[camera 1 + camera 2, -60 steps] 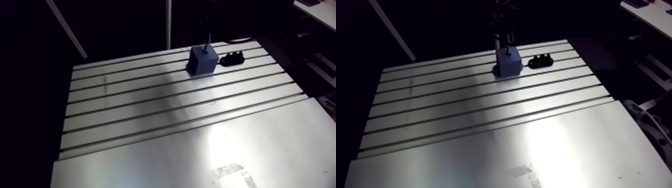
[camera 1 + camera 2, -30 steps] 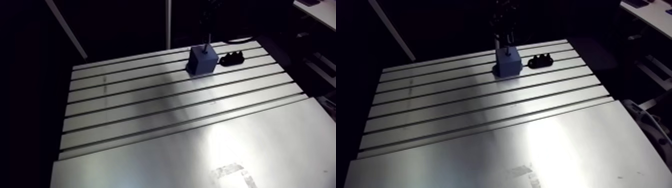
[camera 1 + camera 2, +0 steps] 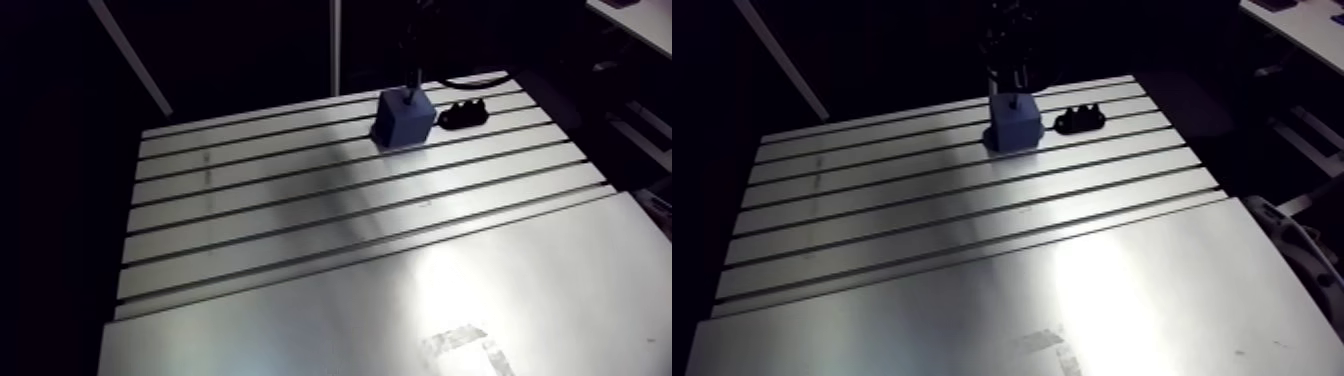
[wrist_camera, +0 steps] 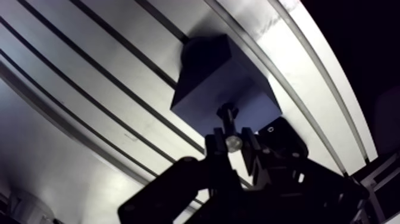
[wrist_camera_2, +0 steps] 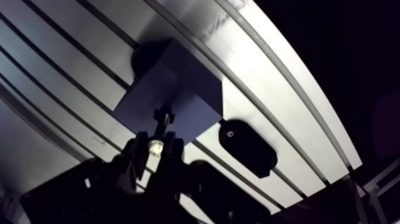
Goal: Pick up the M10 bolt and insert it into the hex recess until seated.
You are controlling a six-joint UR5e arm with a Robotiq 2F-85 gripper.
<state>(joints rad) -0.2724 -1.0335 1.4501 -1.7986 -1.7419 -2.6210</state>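
Note:
A blue block (image 4: pixel 217 77) stands on the slotted table (image 3: pixel 300 200) near its far edge. In the wrist view my gripper (image 4: pixel 232 140) hangs right above the block, shut on the M10 bolt (image 4: pixel 228 114). The bolt's shiny end shows between the fingers (image 5: pixel 138 149), and its other end points down at the block's top face. How deep the bolt sits in the block is hidden. In the arm view the block (image 3: pixel 403 118) appears with the dark gripper (image 3: pixel 1009 70) above it.
A black part holder (image 5: pixel 247 146) with small knobs lies on the table just beside the block, also visible in the arm view as the black holder (image 3: pixel 463 115). The table's far edge runs close behind both. A worn tape mark (image 3: pixel 465 345) sits near the front.
The whole arm view has shifted slightly, so the camera moved a little. The gripper stays over the block with the bolt in it.

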